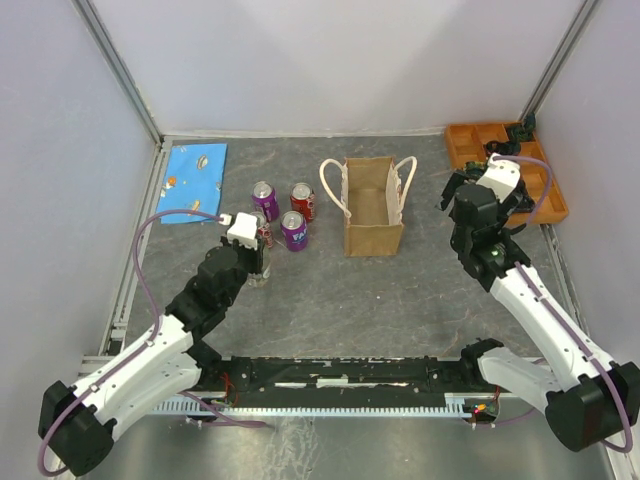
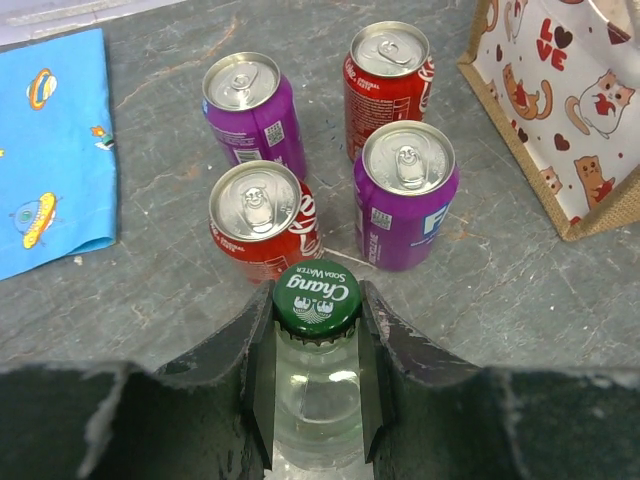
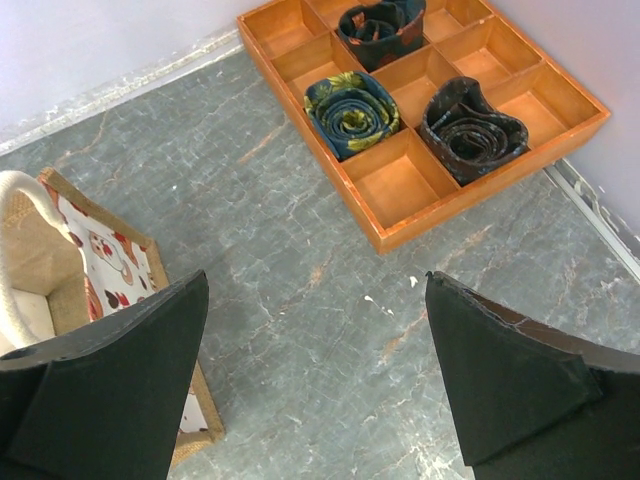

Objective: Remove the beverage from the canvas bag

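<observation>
The left claw (image 2: 317, 300) was clamped on a clear glass bottle (image 2: 316, 390) with a green cap, which it was carrying upright over the grey surface (image 3: 300, 200) just beside four cans (image 2: 262, 220). The canvas bag (image 1: 373, 225) stood upright to their right, well apart from the bottle. The right claw (image 3: 315, 330) hung spread apart between the bag and an orange tray (image 3: 496, 181).

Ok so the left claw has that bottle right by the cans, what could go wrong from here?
The left claw holds the clear bottle high up by its green cap, so it might slip or tilt if moved fast. The nearest red can and purple can stand close in front of the claw; opening wide or swinging forward could knock them over.
</observation>
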`<action>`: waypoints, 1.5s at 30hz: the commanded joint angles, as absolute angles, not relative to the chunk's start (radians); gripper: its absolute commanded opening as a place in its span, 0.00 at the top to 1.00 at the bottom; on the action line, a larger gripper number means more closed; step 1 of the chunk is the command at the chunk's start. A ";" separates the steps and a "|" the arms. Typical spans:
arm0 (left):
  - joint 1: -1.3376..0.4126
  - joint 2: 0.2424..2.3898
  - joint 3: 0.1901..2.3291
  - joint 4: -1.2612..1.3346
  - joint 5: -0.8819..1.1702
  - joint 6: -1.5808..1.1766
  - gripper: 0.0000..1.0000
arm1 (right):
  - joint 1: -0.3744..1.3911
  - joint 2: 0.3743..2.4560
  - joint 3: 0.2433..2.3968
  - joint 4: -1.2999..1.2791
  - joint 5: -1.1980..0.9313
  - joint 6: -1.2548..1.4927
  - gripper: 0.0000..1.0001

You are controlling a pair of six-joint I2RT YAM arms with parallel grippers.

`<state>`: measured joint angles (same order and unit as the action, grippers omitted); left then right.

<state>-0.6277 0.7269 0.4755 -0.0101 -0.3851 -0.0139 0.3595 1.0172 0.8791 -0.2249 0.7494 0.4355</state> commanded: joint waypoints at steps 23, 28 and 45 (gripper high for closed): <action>-0.630 0.877 0.348 0.662 -0.283 -0.070 0.97 | 0.357 0.977 0.842 -0.201 0.778 0.434 0.02; -0.629 0.876 0.310 0.671 -0.279 -0.098 0.87 | 0.357 0.981 0.843 -0.203 0.774 0.436 0.02; -0.629 0.753 0.359 0.472 -0.348 -0.140 0.01 | 0.357 0.986 0.850 -0.207 0.798 0.439 0.03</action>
<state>-0.6277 0.8078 0.2825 0.5068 -0.2901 -0.1059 0.3595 0.9981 0.8436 -0.2260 0.7624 0.4374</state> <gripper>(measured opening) 0.991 0.976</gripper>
